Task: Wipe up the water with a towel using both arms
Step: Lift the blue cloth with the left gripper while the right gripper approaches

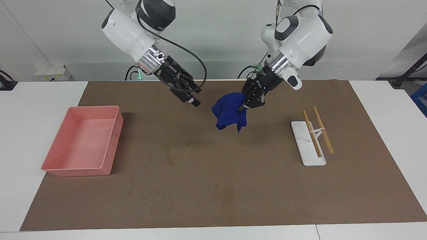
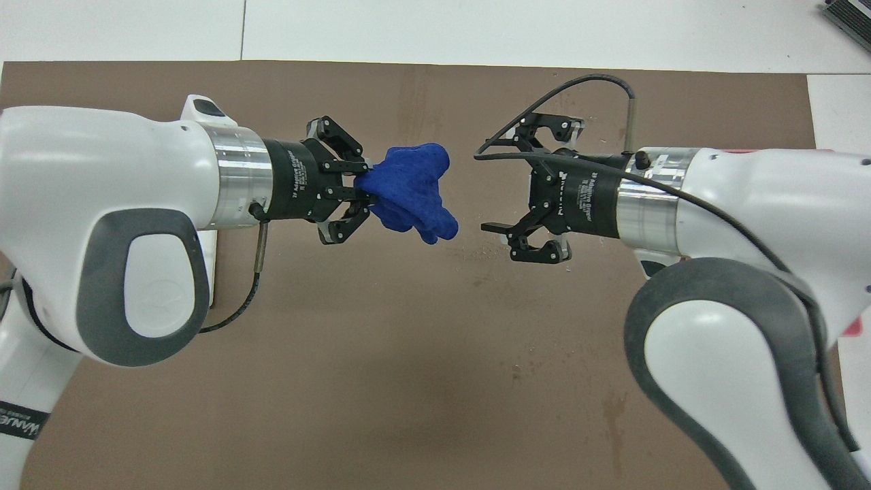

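Here, I had the left end effector (image 1: 243,106) pinched shut on the blue towel (image 1: 228,111), hanging bunched over the brown mat (image 1: 253,186) mid-table. The right end effector (image 2: 500,178) faced it, fingers spread wide, holding nothing. Water specks (image 2: 476,253) lay beneath them.

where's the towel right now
The towel hangs in the left gripper above mid-mat, the open right gripper close beside it.

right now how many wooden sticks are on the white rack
2. Both wooden sticks lie side by side across the white rack at the left arm's end of the brown mat; in the overhead view the left arm hides them, and no others show.
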Controlling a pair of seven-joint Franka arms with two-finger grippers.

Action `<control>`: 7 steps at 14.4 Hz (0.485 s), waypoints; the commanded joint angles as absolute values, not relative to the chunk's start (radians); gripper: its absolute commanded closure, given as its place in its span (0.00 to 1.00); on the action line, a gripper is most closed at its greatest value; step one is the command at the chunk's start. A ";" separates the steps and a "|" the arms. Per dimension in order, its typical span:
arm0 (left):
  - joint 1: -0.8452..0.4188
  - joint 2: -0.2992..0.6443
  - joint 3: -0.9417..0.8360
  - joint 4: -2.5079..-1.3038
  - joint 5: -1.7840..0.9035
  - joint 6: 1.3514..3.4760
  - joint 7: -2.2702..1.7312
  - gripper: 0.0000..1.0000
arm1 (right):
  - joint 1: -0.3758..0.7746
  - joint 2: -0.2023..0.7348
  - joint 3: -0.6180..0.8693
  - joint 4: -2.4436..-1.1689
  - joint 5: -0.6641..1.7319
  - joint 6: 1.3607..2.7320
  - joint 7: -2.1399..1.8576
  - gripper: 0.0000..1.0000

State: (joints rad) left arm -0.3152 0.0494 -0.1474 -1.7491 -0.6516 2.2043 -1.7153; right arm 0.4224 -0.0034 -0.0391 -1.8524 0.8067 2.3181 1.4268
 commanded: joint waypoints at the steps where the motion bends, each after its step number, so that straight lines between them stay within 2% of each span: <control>1: -0.380 0.028 -0.133 -1.763 -0.673 2.262 -1.765 1.00 | 0.474 0.004 -0.041 -1.884 0.831 2.405 1.456 0.00; 3: -0.412 0.028 -0.138 -1.763 -0.673 2.281 -1.769 1.00 | 0.502 0.015 -0.041 -1.885 0.831 2.442 1.474 0.00; 7: -0.439 0.018 -0.152 -1.761 -0.703 2.276 -1.781 1.00 | 0.499 0.028 -0.041 -1.884 0.830 2.428 1.456 0.00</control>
State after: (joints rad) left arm -0.4202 0.0473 -0.1548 -1.7486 -0.6733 2.2685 -1.7646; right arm 0.5010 0.0259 -0.0396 -1.8770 0.8069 2.4206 1.4684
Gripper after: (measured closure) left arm 0.811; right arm 0.000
